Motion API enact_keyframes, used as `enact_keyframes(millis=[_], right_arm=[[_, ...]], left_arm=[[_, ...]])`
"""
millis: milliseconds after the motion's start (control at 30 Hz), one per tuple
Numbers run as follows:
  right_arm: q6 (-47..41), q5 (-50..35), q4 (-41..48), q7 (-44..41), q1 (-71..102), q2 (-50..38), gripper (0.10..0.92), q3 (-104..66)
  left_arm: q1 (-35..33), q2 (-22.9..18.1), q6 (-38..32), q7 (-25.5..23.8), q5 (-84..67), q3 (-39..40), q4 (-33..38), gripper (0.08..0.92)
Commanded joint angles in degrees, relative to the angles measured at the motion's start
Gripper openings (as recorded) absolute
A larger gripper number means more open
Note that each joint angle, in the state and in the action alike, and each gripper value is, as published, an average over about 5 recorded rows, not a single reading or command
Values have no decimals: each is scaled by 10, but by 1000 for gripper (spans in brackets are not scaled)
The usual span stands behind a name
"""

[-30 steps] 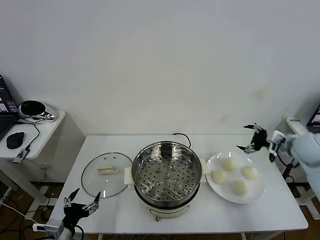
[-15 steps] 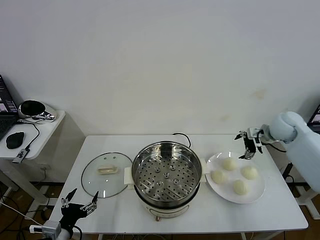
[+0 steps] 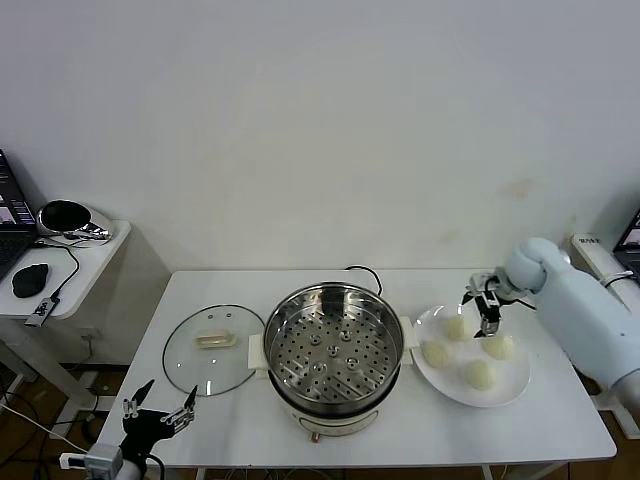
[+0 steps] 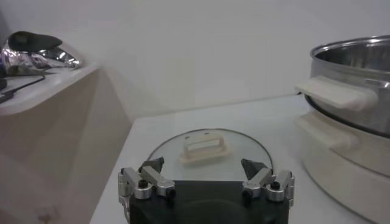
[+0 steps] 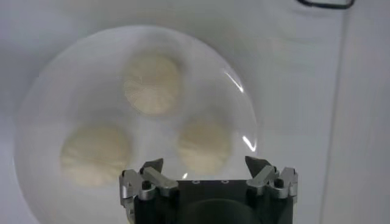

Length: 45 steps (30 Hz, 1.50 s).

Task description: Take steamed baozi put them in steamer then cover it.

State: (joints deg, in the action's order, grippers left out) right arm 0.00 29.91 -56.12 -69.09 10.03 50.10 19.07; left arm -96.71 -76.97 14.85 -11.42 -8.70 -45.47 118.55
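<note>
The right gripper (image 3: 482, 310) hovers with fingers spread and empty, the nearest baozi (image 3: 458, 327) just off at seven o'clock; the left gripper (image 3: 157, 411) waits open off the counter's (image 3: 230, 420) front edge.

My right gripper (image 5: 205, 165) hangs spread above three blurry baozi (image 5: 152, 82) on what looks like a white plate (image 5: 42, 115).
</note>
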Motion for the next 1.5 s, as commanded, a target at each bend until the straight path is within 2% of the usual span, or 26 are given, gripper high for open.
enact_keyframes(millis=[33, 1000, 1100, 1300, 1500], right_arm=[[11, 20, 51, 28, -1, 31, 823, 6], [7, 18, 95, 57, -2, 52, 819, -5], [5, 16, 96, 60, -1, 51, 781, -5], [3, 10, 95, 59, -2, 49, 638, -4], [-6, -9, 75, 52, -7, 36, 600, -1]], left_arm=[[-1, -2, 0, 0, 1, 1, -3, 823], [-2, -2, -1, 1, 3, 4, -9, 823], [-2, -2, -1, 1, 2, 3, -9, 823], [-2, -1, -1, 0, 3, 3, -11, 823], [-3, -1, -1, -1, 4, 5, -9, 823]])
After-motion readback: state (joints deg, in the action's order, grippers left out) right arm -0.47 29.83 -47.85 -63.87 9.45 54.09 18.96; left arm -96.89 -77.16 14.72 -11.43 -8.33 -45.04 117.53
